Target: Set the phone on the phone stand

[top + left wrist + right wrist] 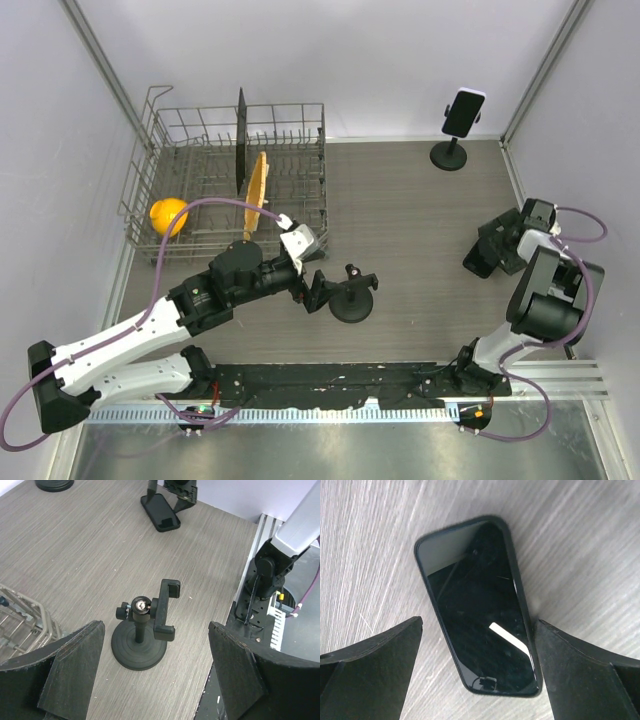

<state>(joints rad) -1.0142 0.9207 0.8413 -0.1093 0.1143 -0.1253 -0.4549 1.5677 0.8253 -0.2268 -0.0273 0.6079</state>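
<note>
Phone (pixel 475 595) lies flat on the counter (pixel 100 555) beneath the wide-open right tool (pixel 479 625); left tool (pixel 156 626), likewise open, points at the upright phone stand (pixel 140 647).

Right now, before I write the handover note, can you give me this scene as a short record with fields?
phone: lying flat on the table, right side
right hand: open, above the phone, one finger on each side, not gripping
phone stand: upright mid-table, clamp empty
left hand: open, facing the phone stand, holding nothing
second stand: far right corner, carries another phone
task: phone not yet on the phone stand
</note>
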